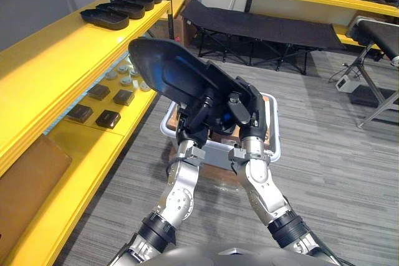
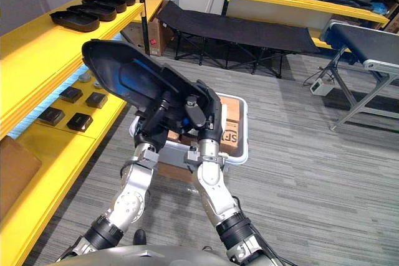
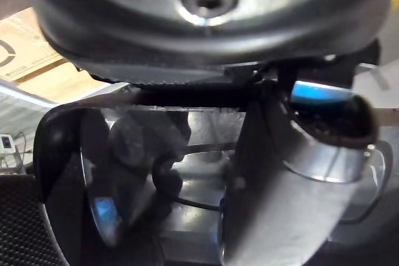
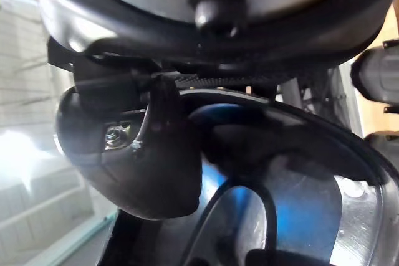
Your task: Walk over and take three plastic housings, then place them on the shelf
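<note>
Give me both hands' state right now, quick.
Left hand: closing on the black housing.
Right hand: closed on the same housing.

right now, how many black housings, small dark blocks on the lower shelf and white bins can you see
black plastic housings: 5, that is the held housing, gripped by the right hand, with the left hand closing on it, plus 4 shelved housings
small dark blocks: 4
white bin: 1
total: 10
</note>
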### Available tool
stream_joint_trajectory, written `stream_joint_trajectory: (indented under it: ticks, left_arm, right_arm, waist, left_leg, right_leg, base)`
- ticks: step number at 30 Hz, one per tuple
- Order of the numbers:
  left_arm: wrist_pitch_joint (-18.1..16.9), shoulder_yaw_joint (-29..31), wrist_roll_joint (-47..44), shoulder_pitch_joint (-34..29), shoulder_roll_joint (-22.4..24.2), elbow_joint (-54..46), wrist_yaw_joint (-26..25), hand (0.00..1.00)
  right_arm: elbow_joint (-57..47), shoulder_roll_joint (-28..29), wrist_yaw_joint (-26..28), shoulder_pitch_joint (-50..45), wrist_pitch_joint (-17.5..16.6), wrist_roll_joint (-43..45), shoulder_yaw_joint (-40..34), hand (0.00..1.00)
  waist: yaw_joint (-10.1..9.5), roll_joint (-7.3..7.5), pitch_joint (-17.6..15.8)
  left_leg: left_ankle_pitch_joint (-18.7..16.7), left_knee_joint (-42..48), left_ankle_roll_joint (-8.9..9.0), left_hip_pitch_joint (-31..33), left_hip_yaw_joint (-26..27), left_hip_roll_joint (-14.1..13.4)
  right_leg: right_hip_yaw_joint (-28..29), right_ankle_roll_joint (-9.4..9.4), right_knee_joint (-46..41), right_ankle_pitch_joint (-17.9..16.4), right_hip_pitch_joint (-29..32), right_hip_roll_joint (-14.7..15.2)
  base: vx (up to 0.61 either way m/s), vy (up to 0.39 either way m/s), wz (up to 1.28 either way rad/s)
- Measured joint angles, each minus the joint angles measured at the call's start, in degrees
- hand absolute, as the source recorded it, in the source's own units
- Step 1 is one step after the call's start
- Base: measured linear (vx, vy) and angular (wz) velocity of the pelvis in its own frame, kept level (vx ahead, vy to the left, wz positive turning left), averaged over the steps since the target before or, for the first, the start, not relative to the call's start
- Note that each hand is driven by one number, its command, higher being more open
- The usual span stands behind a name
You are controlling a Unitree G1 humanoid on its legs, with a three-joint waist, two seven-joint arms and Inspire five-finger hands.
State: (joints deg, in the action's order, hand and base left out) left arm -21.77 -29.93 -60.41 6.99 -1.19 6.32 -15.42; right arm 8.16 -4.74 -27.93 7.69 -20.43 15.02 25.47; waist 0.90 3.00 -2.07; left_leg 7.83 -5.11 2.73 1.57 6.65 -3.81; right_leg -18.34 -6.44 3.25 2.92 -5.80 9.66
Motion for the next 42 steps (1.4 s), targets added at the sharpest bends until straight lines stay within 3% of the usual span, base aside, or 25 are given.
stream_joint_trajectory:
  ticks: [11,12,20,27,31,37,42]
  left_arm:
    - [-8.21,0.68,0.03,0.20,0.19,0.97,-3.44,0.00]
    - [-8.48,0.90,0.41,0.20,0.24,0.97,-4.10,0.00]
    - [-8.50,5.13,8.44,0.20,1.28,-0.23,-8.51,0.00]
    - [-7.89,8.87,27.96,-0.64,1.92,-2.59,-16.53,0.00]
    - [-5.39,12.79,38.61,-2.31,1.93,-6.13,-19.84,0.00]
    - [-4.34,28.25,54.76,-5.91,0.21,-11.50,-26.60,0.00]
    - [-4.34,34.45,57.06,-9.89,-2.09,-11.61,-27.81,0.00]
  right_arm:
    - [-0.02,2.75,2.88,-0.10,-0.73,-0.01,3.52,0.00]
    - [-0.01,2.75,3.39,-0.18,-0.63,-0.01,3.67,1.00]
    - [0.69,0.91,10.12,-6.08,0.35,0.01,7.93,1.00]
    - [0.35,1.69,11.14,-7.04,0.91,1.28,6.38,1.00]
    - [-1.16,1.34,15.69,-7.47,2.00,4.18,2.93,1.00]
    - [-9.23,-4.26,26.39,-14.48,3.60,9.85,-10.76,1.00]
    - [-12.93,-7.54,37.40,-18.14,5.42,17.42,-19.67,1.00]
  waist:
    - [0.31,0.96,0.09]
    - [0.55,0.96,0.09]
    - [0.79,1.00,0.11]
    - [0.82,0.79,0.10]
    - [0.83,0.35,-0.02]
    - [0.76,-0.63,-0.25]
    - [0.77,-0.84,-0.20]
  left_leg:
    - [-0.03,-0.01,0.05,-0.05,0.00,0.22]
    - [-0.04,-0.02,0.05,-0.04,0.06,0.26]
    - [-0.03,-0.02,0.07,-0.12,0.03,0.31]
    - [0.01,-0.01,0.12,-0.15,-0.04,0.31]
    - [0.01,-0.02,0.13,-0.15,-0.02,0.29]
    - [-0.17,-0.02,0.33,-0.17,0.23,0.16]
    - [-0.39,-0.03,0.58,-0.16,1.06,-0.19]
  right_leg:
    - [-0.19,0.64,-0.58,-0.51,0.48,-0.07]
    - [-0.17,0.86,-1.02,-0.71,0.63,0.02]
    - [-0.19,1.27,-2.23,-1.48,0.93,-0.06]
    - [-0.21,1.27,-2.32,-1.49,0.93,-0.06]
    - [-0.16,1.27,-2.30,-1.50,0.92,-0.08]
    - [0.08,1.26,-2.07,-1.51,0.92,-0.23]
    - [1.12,1.19,-2.01,-1.59,1.72,-0.59]
  base:
    - [0.00,0.000,0.00]
    - [0.00,0.000,0.00]
    - [0.00,0.000,0.00]
    - [0.00,0.000,0.00]
    - [0.00,0.000,0.00]
    - [0.00,-0.001,-0.01]
    - [-0.01,-0.005,-0.09]
